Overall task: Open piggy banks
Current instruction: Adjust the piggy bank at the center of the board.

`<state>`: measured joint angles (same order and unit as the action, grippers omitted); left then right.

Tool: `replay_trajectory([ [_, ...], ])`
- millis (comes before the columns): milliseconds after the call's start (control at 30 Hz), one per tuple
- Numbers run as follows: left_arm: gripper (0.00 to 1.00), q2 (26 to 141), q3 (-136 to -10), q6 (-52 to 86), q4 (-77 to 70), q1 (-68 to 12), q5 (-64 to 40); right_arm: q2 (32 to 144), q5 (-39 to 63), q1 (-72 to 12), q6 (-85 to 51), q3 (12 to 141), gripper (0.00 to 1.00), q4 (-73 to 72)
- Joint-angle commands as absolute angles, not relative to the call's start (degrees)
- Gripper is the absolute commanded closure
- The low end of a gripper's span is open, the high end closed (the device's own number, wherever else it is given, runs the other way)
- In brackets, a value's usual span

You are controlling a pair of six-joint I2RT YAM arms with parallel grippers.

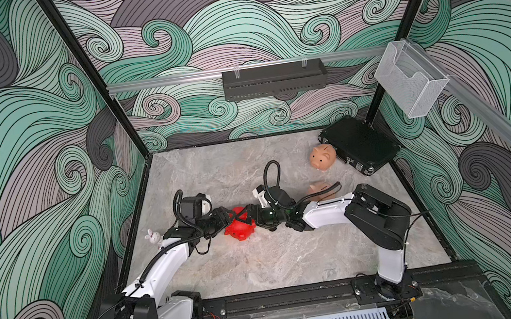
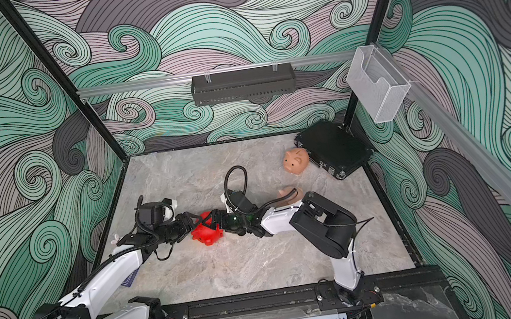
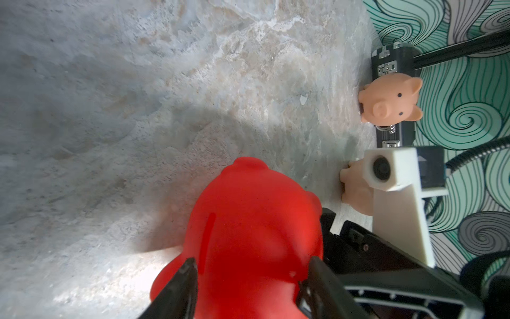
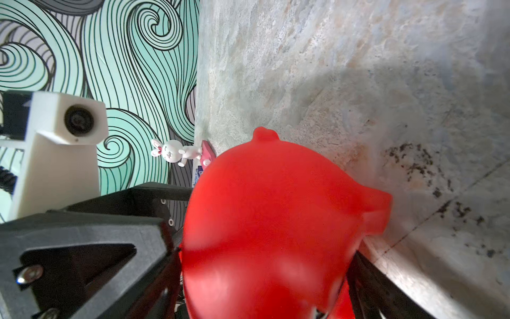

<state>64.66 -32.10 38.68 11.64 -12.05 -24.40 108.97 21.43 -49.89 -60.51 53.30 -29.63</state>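
The red piggy bank (image 1: pixel 240 230) (image 2: pixel 207 233) lies mid-table between both arms. My right gripper (image 1: pixel 246 217) (image 4: pixel 263 262) comes from the right and is shut on its body (image 4: pixel 276 221), one finger on each side. From the left, my left gripper (image 1: pixel 234 220) (image 3: pixel 251 262) has its jaws partly apart, laid over the pig's back (image 3: pixel 248 234) near the coin slot. One peach piggy bank (image 1: pixel 323 156) (image 3: pixel 390 100) stands at the back right. Another peach piggy bank (image 1: pixel 318 189) (image 3: pixel 356 187) is half hidden behind my right arm.
A flat black case (image 1: pixel 361 144) lies in the back right corner, close behind the standing peach pig. A small white bunny figure (image 1: pixel 153 237) (image 4: pixel 172 152) stands at the table's left edge. A black shelf (image 1: pixel 273 79) and a clear bin (image 1: pixel 410 82) hang on the walls.
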Motion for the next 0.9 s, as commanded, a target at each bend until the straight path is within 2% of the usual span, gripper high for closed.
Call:
replay_trajectory([
  [0,0.17,62.24,-32.09,39.59,14.8,-11.68,-23.33,112.14,20.34,-48.96,-62.75,50.74,0.1,-28.8],
  [100,0.07,60.22,-30.92,40.68,14.94,-10.55,-22.98,112.5,20.34,-48.63,-63.33,49.95,0.1,-30.01],
  [233,0.01,57.73,-29.03,42.36,14.21,-8.69,-24.07,112.42,19.89,-48.43,-63.64,49.31,0.1,-30.35],
  [533,0.01,55.75,-21.87,50.09,3.74,-6.56,-31.27,111.62,17.67,-48.34,-65.17,47.99,0.1,-30.66],
  [867,0.01,60.67,-19.44,54.29,-5.2,-6.14,-34.9,111.97,17.75,-48.24,-66.27,47.29,0.1,-31.88],
])
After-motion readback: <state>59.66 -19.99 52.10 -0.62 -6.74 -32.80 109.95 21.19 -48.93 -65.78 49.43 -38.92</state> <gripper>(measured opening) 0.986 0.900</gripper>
